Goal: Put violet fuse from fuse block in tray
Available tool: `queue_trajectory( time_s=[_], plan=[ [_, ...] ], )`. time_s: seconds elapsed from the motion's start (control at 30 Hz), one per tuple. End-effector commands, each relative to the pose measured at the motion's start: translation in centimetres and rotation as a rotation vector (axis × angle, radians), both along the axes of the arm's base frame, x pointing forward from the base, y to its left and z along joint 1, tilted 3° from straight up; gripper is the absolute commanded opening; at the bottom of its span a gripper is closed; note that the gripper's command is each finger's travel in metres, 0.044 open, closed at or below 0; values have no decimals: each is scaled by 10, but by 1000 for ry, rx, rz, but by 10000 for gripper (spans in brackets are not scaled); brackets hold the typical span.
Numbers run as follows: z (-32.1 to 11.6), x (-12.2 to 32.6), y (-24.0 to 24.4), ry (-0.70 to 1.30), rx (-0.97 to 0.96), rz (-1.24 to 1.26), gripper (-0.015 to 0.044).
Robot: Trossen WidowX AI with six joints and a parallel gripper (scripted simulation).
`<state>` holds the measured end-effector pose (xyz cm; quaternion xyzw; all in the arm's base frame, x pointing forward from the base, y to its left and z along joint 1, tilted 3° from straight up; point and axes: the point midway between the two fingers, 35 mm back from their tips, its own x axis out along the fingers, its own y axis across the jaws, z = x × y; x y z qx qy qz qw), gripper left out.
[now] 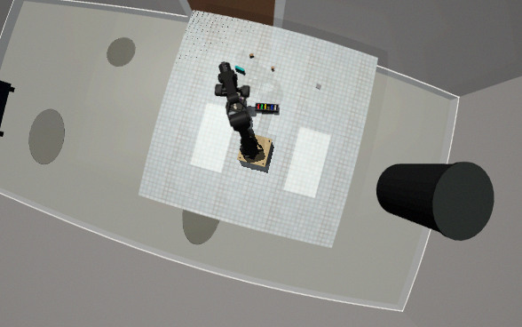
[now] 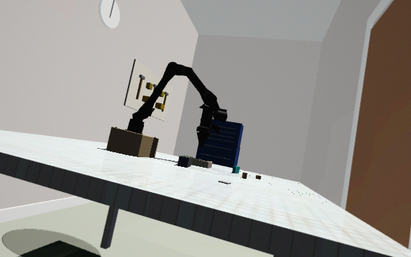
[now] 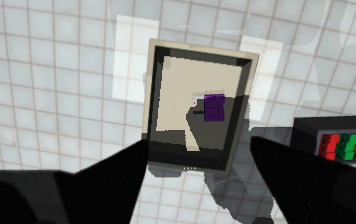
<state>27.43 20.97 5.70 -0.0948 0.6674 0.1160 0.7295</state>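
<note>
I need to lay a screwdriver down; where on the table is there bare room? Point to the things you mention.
Between the tray [image 3: 146, 95] and fuse block [image 3: 306, 127], only a narrow shadowed strip. Roomier: right of the wooden base [image 1: 268, 143], around the bright patch [image 1: 307, 162].

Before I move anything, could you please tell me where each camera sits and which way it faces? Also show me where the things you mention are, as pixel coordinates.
Top: high above the table [image 1: 177, 187], looking down; shows the arm [image 1: 240, 119] from above.
Exterior: beside the table near its surface height, looking across it; shows the arm [image 2: 152, 98] and end effector [image 2: 201, 144] side-on.
Wrist: on the arm near the end effector [image 3: 199, 142], looking down past its open fingers into the tray [image 3: 146, 100], where the violet fuse [image 3: 214, 108] lies.
Top and wrist share the fuse block [image 1: 265, 110] [image 3: 307, 125].
</note>
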Motion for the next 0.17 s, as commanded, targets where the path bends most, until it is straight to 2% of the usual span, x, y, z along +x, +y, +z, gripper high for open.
queue_trajectory(
  time_s=[0.0,0.13],
  plan=[
    [0,0,0,0,0,0,330],
    [0,0,0,0,0,0,330]
  ],
)
